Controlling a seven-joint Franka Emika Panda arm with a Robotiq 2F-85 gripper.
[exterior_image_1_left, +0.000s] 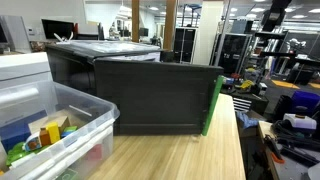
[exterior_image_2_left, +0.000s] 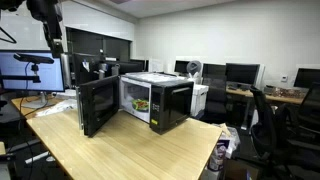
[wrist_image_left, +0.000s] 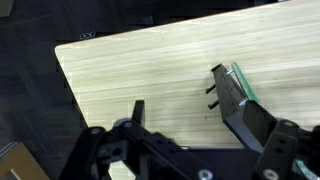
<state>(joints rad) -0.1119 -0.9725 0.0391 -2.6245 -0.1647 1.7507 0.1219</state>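
Observation:
A black microwave (exterior_image_2_left: 165, 100) stands on the wooden table (exterior_image_2_left: 130, 152) with its door (exterior_image_2_left: 97, 105) swung wide open. Something mostly green (exterior_image_2_left: 140, 102) sits inside it. The door fills one exterior view (exterior_image_1_left: 155, 95), with a green strip (exterior_image_1_left: 213, 105) along its free edge. My gripper (exterior_image_2_left: 56, 46) hangs near the top of the open door's free edge. In the wrist view the gripper (wrist_image_left: 205, 125) is open and empty. Below it I see bare table (wrist_image_left: 140, 65) and the top of the door's free edge (wrist_image_left: 232, 92) with its latch hooks and green strip.
A clear plastic bin (exterior_image_1_left: 60, 125) of colourful small items stands on the table in front of the door. Monitors (exterior_image_2_left: 30, 70) stand behind the arm. Office chairs (exterior_image_2_left: 270, 125) and desks are beyond the table. A cluttered shelf (exterior_image_1_left: 290, 100) stands beside the table.

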